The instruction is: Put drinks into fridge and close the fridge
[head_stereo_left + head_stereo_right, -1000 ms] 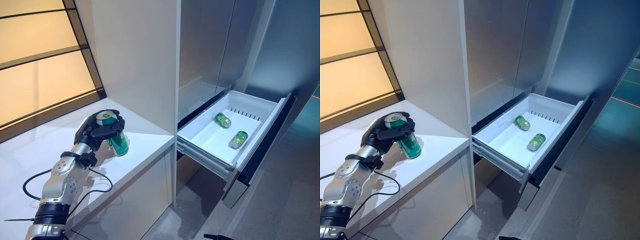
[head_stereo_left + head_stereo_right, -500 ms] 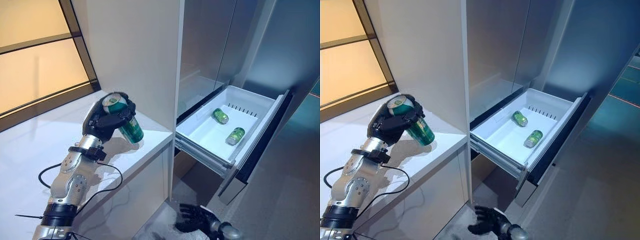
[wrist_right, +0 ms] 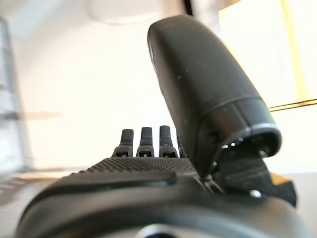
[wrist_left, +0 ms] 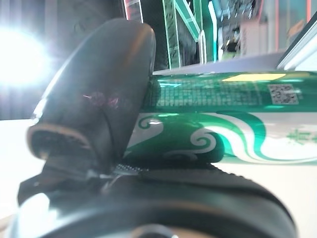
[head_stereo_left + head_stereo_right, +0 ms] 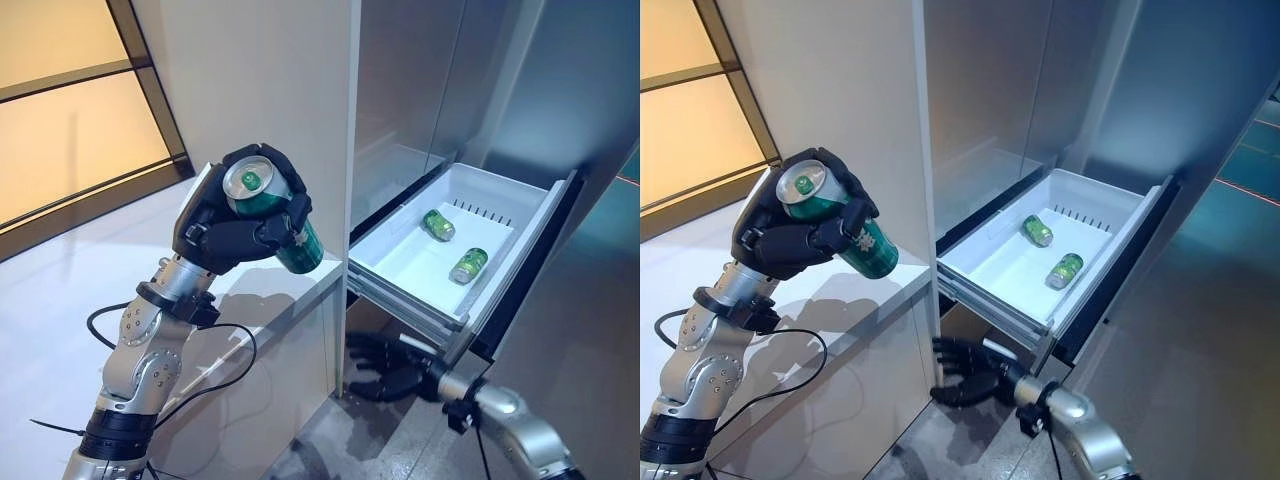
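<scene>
My left hand (image 5: 225,232) is shut on a green drink can (image 5: 280,215), tilted and lifted clear of the white counter (image 5: 80,300), near the counter's right edge. In the left wrist view the can (image 4: 237,119) lies across the palm under the thumb. The white fridge drawer (image 5: 400,275) stands pulled out to the right, with two green cans (image 5: 438,224) (image 5: 468,265) lying inside. My right hand (image 5: 385,365) hangs low beneath the drawer's front corner, fingers spread and empty.
A tall white cabinet panel (image 5: 290,110) rises between the counter and the fridge. The grey fridge door (image 5: 580,130) stands above the drawer. Grey floor (image 5: 560,370) lies to the right of the drawer.
My left hand has raised the can higher and carried it right, toward the drawer. My right hand has come up from the bottom edge to just under the drawer.
</scene>
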Motion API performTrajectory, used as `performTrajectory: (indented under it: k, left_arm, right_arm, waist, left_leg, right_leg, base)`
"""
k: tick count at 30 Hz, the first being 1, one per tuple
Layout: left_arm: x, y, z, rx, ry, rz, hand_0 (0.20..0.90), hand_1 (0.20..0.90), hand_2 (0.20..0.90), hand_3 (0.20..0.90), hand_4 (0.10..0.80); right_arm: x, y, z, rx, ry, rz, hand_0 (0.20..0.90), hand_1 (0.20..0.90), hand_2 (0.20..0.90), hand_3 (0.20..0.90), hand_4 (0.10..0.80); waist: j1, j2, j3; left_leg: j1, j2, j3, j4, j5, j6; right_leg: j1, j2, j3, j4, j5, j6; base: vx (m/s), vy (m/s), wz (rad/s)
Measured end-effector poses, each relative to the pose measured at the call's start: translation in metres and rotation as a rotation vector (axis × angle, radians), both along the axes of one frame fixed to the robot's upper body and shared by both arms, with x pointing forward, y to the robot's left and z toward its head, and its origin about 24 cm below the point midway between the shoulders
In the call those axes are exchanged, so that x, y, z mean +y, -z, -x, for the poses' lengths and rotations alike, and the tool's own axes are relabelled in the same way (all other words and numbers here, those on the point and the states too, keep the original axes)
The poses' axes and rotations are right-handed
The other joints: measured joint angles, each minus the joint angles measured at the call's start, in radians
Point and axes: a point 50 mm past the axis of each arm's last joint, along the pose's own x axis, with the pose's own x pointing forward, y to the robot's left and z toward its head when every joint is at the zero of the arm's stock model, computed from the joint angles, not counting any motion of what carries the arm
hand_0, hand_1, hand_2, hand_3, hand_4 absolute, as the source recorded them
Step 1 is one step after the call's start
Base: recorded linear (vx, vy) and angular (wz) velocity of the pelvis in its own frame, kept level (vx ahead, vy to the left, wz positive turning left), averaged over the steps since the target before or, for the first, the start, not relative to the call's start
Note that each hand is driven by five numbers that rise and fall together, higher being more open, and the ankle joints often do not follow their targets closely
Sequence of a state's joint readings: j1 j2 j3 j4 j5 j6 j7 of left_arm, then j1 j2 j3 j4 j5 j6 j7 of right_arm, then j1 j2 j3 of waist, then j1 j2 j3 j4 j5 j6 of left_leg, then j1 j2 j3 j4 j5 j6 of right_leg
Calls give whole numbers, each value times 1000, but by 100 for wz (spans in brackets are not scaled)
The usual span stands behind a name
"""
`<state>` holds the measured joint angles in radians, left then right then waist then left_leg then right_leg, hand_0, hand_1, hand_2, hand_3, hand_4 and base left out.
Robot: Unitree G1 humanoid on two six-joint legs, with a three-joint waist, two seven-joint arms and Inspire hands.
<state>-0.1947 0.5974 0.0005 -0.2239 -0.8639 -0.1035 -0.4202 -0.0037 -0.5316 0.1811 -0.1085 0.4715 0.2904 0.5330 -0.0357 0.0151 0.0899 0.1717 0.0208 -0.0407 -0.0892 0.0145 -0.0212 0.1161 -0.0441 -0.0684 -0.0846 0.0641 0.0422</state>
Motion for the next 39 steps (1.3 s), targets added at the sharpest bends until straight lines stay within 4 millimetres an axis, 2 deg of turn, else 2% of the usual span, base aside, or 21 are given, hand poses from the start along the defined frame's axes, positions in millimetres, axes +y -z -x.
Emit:
performTrajectory:
  k: [4, 7, 11, 22, 27, 39]
  left_arm:
    - [-2, 2, 0, 9, 27, -33, 300, 300, 300, 200, 100]
    - [-2, 2, 1, 8, 41, -57, 300, 300, 300, 200, 100]
    - [-2, 2, 0, 12, 41, -60, 300, 300, 300, 200, 100]
    - [-11, 9, -2, 74, 55, -121, 300, 300, 300, 200, 100]
    - [-33, 11, -6, 92, 144, -153, 300, 300, 300, 200, 100]
    - [-50, 21, -7, 149, 204, -165, 300, 300, 300, 200, 100]
  right_arm:
    - [3, -47, -21, -145, -33, -119, 900, 900, 900, 900, 800]
    - [14, -73, -23, -219, -97, -207, 900, 900, 900, 900, 800]
    - [23, -86, -18, -269, -151, -239, 900, 900, 900, 900, 800]
    - [26, -86, -23, -225, -178, -127, 900, 900, 900, 900, 800]
    - [43, -83, -28, -202, -189, -94, 900, 900, 900, 900, 800]
    - [59, -70, -31, -133, -116, -105, 900, 900, 900, 900, 800]
  waist:
    - [-13, 1, 3]
    - [-13, 4, 6]
    - [-5, 6, 8]
    - [3, -2, 13]
    - [8, -7, 16]
    - [6, -8, 17]
  left_leg:
    - [1, -1, 2, 3, 0, 0]
    - [2, 0, 3, 4, 0, 0]
    - [2, -1, 3, 4, 0, 0]
    - [2, -1, 4, 5, 0, 0]
    - [5, -2, 3, 5, 0, 0]
    - [10, -2, 4, 5, 0, 0]
  right_leg:
    - [-1, 5, 3, 0, 3, -3]
    - [-1, 5, 4, 0, 3, -3]
    - [-1, 5, 4, 0, 3, -3]
    - [-3, 5, 5, 0, 3, -3]
    - [-3, 4, 4, 0, 8, -3]
    - [2, 4, 4, 0, 10, -3]
  base:
    - [-1, -2, -1]
    - [0, 0, 0]
    - [0, 0, 0]
    - [0, 0, 0]
    - [0, 0, 0]
    - [0, 0, 0]
